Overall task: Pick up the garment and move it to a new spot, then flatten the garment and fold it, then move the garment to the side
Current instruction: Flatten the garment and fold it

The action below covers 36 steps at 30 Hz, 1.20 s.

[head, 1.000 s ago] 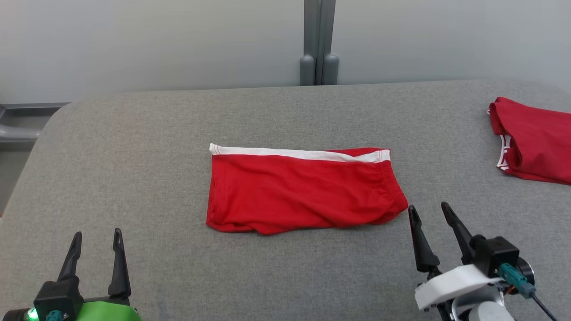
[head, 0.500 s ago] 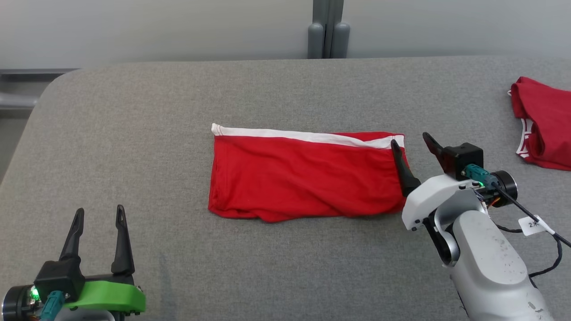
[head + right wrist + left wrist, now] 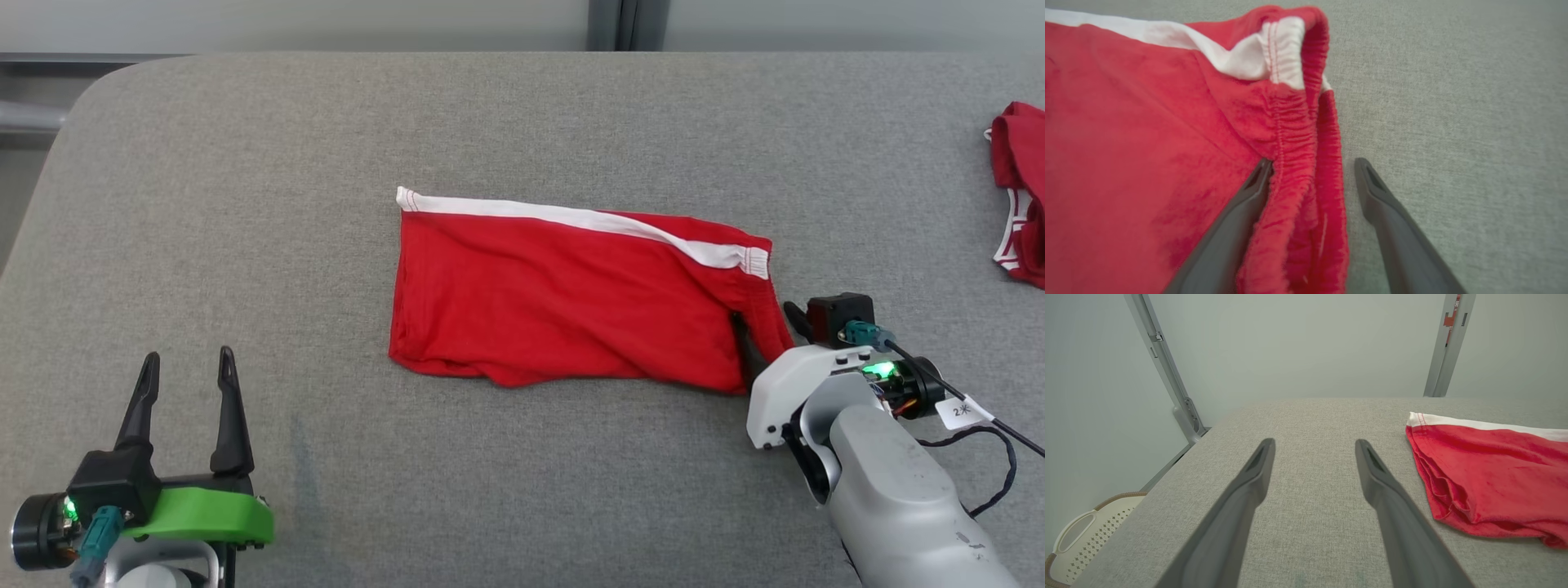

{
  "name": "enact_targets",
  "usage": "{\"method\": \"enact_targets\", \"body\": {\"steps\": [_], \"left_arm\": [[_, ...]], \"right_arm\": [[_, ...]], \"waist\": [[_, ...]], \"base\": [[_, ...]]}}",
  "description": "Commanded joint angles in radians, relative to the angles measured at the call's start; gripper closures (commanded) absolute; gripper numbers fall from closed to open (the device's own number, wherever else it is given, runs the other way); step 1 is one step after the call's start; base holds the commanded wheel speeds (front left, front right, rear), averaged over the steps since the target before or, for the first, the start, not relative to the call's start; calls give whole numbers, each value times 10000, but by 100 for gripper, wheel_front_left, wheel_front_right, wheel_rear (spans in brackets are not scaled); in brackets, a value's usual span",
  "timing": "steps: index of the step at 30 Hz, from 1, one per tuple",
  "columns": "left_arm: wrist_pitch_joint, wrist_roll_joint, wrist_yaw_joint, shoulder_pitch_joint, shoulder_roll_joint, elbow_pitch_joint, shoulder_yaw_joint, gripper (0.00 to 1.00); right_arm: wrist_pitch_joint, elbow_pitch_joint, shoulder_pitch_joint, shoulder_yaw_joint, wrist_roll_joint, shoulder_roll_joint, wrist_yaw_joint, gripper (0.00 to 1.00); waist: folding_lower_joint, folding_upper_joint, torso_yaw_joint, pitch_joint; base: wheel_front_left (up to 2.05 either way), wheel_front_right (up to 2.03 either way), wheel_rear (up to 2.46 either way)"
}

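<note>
The left gripper point(image 3: 188, 356) hovers left of the shorts point(image 3: 563, 302) and nearer to the robot, well apart from them, its fingers spread with nothing between. The shorts lie folded on the grey table point(image 3: 245, 163), with their white stripe along the far edge. At the right end of the shorts the right gripper point(image 3: 1313, 163) is spread around the elastic waistband, not pinching it. Far to the right of the shorts lies another red garment point(image 3: 1020, 204).
</note>
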Motion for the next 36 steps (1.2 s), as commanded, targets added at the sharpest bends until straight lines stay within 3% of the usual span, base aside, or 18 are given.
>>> {"method": "enact_targets", "body": {"steps": [1, 6, 8, 13, 22, 29, 36], "left_arm": [[-29, 138, -37, -227, -20, 44, -5, 0], [-29, 153, -62, -319, -44, 109, -58, 0], [-29, 151, -78, -310, -45, 133, -45, 0], [-29, 157, -100, -120, -44, 204, -27, 0], [-29, 134, -104, 387, -34, 188, 136, 0], [-29, 168, -113, 607, -89, 68, 89, 0], [-29, 103, -119, 643, -120, 113, 104, 0]], "right_arm": [[-49, 318, -74, 6, 107, 1, -9, 0], [-168, 1035, -196, 340, 855, 229, -5, 0], [-216, 1137, -280, 460, 1319, 333, -3, 100], [-544, 1272, -444, 831, 1840, 74, -6, 100], [-812, 1339, -69, 1213, 2575, -1170, -14, 100], [-168, 1323, 49, 1415, 3278, -2550, -13, 100], [721, 292, -125, 1616, 4599, -2807, -9, 100]], "waist": [[0, 0, 30, 56], [0, 0, 51, 73], [0, 0, 42, 51], [0, 0, -2, -161], [0, 0, -384, -830], [0, 0, -650, -1026], [0, 0, -857, -1046]], "base": [[0, 0, 0], [0, 0, 0], [0, 0, 0], [0, 0, 0], [0, 0, 0], [0, 0, 0], [0, 0, 0]]}}
